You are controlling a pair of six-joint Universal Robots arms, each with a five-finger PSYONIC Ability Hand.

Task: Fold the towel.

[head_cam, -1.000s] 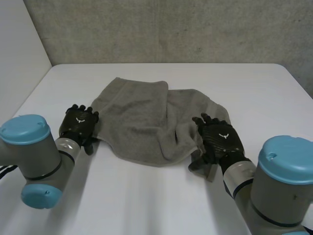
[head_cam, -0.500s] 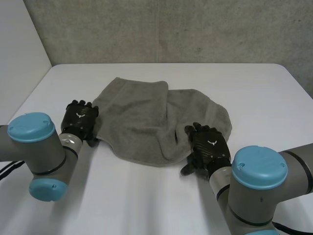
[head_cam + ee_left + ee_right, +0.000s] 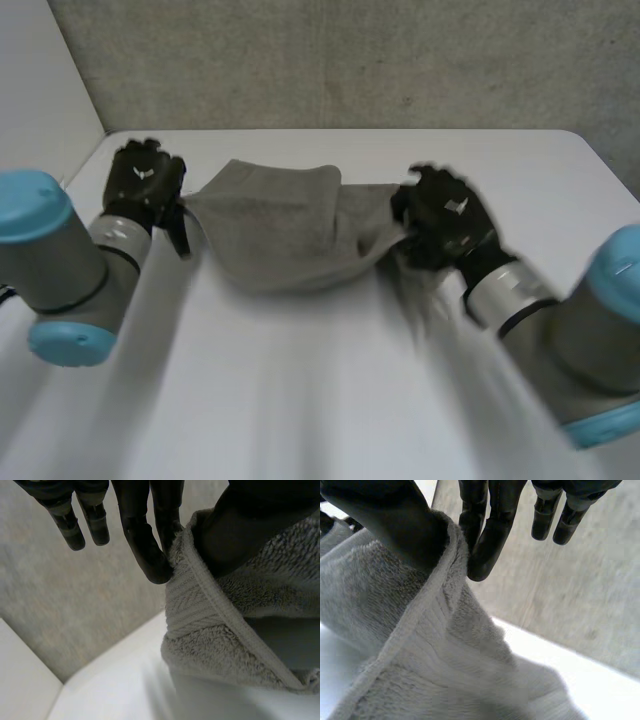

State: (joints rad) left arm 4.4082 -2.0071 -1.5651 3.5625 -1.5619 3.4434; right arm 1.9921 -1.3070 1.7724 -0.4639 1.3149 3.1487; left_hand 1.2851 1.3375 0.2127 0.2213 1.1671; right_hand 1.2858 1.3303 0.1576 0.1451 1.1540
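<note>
Grey terry towel [image 3: 290, 225] is on the far half of the white table [image 3: 320, 400], stretched sideways between the two hands and bunched in loose folds. Its middle sags lowest; cannot tell whether that lowest fold touches the table. Left hand [image 3: 145, 185] is at the towel's left end, close to the table's far-left corner, back of the hand facing the camera. Right hand [image 3: 445, 220] is at the towel's right end, toward the far-right part of the table, level with the left. In the left wrist view the thumb [image 3: 250, 525] presses the ribbed hem of the towel against the inner fingers [image 3: 145, 540], a firm pinch on the edge. The remaining fingers hang straight and free beside the cloth. The right wrist view shows the same grip mirrored: thumb [image 3: 395, 525] on one face of the hem, two fingers [image 3: 490, 535] on the other, the cloth nipped between them. The outer fingers are straight and clear of it. The towel falls away below that grip in a thick fold. A plain woven band runs along the hem just inside the stitched edge. Each hand carries a small white emblem on its back, too small to read. A grey concrete wall [image 3: 350, 60] stands behind the table's far edge.
</note>
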